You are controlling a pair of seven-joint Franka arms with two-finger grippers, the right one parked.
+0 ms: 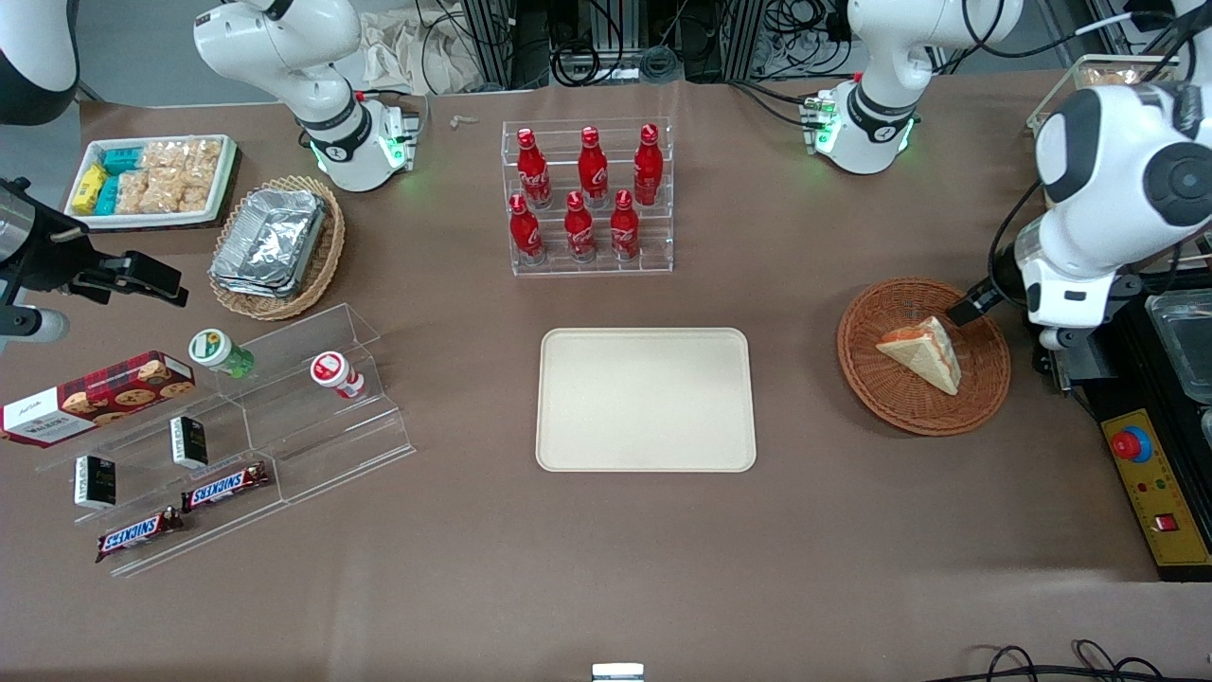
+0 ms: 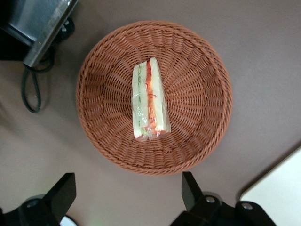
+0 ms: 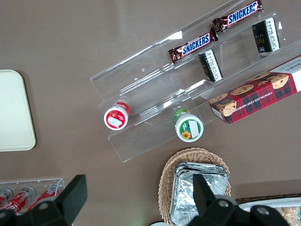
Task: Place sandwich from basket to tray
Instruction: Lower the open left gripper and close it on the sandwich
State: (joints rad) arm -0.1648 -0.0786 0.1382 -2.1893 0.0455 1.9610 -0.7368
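The gripper (image 2: 127,197) hangs above the tabletop (image 1: 814,530) at the working arm's end, just over the edge of the reddish-brown wicker basket (image 1: 876,384), with its 2 black fingers (image 2: 61,193) spread wide apart and holding nothing. In the left wrist view the basket (image 2: 197,122) fills the middle, and both fingertips sit outside its rim. The sandwich (image 1: 923,355) lies in the basket, a triangular wedge of white bread in clear wrap; from the wrist camera its cut edge (image 2: 149,100) faces up, showing a green strip and an orange-red strip between the slices. The cream-beige tray (image 1: 646,400) lies flat near the middle of the tabletop, beside the basket and apart from it, toward the parked arm's end; a rounded corner of it (image 2: 277,188) shows in the wrist view. Farther from the front camera than the tray stands a clear rack holding 6 red bottles (image 1: 587,194). Toward the parked arm's end are a tan wicker basket with foil containers (image 1: 270,242), a white tray of snack packets (image 1: 151,180), and a stepped clear display stand (image 1: 312,445) carrying 2 Snickers bars (image 1: 185,511), 2 small cups and a cookie box (image 1: 95,396).
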